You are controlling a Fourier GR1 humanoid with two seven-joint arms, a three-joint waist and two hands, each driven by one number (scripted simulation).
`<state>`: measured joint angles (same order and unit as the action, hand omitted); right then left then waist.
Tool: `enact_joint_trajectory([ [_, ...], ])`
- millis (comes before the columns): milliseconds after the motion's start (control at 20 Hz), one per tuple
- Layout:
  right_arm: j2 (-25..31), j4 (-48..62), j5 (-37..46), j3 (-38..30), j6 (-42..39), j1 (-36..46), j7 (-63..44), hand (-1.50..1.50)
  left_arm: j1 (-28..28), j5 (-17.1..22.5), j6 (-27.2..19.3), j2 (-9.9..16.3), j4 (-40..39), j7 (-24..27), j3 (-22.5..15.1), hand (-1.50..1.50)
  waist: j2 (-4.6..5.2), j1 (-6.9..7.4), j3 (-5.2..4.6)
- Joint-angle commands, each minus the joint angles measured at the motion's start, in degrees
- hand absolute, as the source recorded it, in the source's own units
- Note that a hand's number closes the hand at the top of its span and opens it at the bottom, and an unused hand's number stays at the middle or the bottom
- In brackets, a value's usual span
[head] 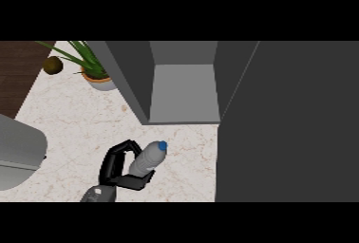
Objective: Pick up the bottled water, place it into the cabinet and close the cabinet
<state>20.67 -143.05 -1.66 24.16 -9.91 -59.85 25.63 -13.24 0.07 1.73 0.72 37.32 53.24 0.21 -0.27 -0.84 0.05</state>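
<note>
Bottled water (148,159): clear bottle with a blue cap, held above the marble-patterned counter (70,123) in the lower middle of the head view. Cap end points up and slightly right, toward the cabinet; base end sits down in the hand.

Left hand (116,170): black, on a grey forearm coming in from the lower edge. Fingers curl round the bottle's left side, thumb wraps under its lower end; the hand is clamped on the bottle. Bottle is clear of the counter surface as far as can be judged, though the steep angle makes the height hard to read.

Right hand: does not show anywhere in the head view.

Cabinet (182,90): dark grey, open, its pale grey inside visible at top centre. Bottle is outside it, below and left of the opening, near but not touching the front edge. Cabinet door (288,123) stands open, a large dark panel filling the right side.

Other items: potted plant (95,71) with long green leaves at upper left, beside the cabinet's left wall. A small brown round object (52,65) just left of the plant. A grey rounded shape (17,152) at the left edge, only partly in view.
</note>
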Motion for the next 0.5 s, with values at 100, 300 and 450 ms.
enact_joint_trajectory([
  [100,1.30,-7.96,-0.67,0.54,0.62,-1.77,-3.88,-1.50,0.40,7.03,-3.30,-0.70,11.02,-9.80,-8.97,1.50,-0.14,0.48,-0.03],
  [300,1.92,-8.13,-6.15,-4.29,0.36,2.61,-6.59,-1.50,-4.79,15.10,-13.42,-0.71,13.28,-15.10,-18.05,1.50,0.31,-0.04,-0.09],
  [450,0.69,-3.70,-4.21,-2.65,-0.43,1.15,-2.12,-1.50,-5.14,17.23,-19.41,-0.72,14.66,-18.74,-23.37,1.50,0.19,-0.74,-0.09],
])
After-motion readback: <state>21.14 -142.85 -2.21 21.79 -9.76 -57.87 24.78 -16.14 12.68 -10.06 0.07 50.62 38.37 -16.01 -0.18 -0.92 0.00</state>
